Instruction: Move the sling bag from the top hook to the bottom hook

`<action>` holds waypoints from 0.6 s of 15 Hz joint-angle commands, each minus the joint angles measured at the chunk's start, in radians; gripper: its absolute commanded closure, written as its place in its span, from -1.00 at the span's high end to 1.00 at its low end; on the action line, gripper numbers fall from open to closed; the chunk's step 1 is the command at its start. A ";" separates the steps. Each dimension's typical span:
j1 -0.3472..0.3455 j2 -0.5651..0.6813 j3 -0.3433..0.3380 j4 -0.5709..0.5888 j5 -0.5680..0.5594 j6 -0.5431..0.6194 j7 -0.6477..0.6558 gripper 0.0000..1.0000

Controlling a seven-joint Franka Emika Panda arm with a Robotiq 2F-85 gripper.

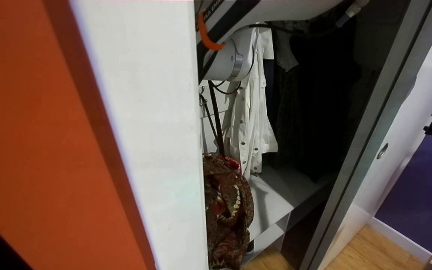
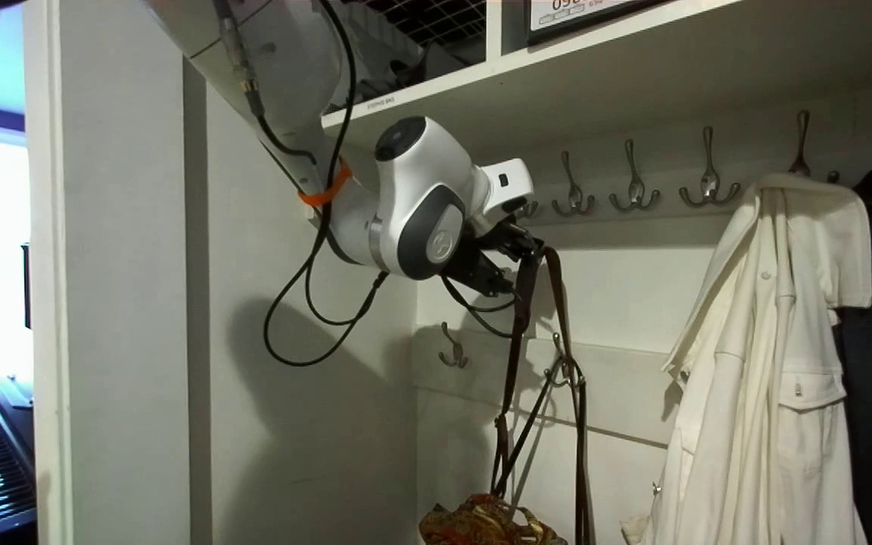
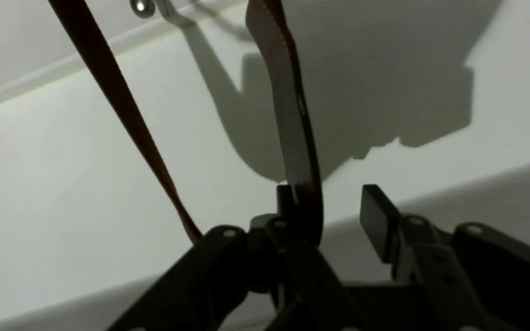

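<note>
- Russet patterned cloth, the sling bag (image 1: pixel 228 210) is shown at six o'clock below the arm (image 1: pixel 228 60) in an exterior view.
- In an exterior view, rehanging is judged in hand: the strap (image 2: pixel 515 341) is draped over the upper finger (image 2: pixel 515 241) of the gripper (image 2: pixel 525 267), the bottom hook (image 2: pixel 559 354) at five o'clock; next, lowering and unhooking the finger seem required. The arm is angled in from eleven o'clock.
- In the wrist view, the fingers are seen apart, nothing clamped.
</note>
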 commanded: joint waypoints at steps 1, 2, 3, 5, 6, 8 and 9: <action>-0.140 0.051 0.131 0.072 -0.128 0.040 0.010 0.36; -0.175 0.059 0.163 0.080 -0.165 0.041 0.010 0.36; -0.224 0.069 0.208 0.086 -0.207 0.036 0.014 0.36; -0.285 0.088 0.256 0.096 -0.255 0.023 0.012 0.36; -0.311 0.101 0.279 0.105 -0.263 0.016 0.018 0.36; -0.352 0.123 0.323 0.113 -0.273 -0.004 0.022 0.36; -0.369 0.135 0.341 0.119 -0.276 -0.011 0.020 0.36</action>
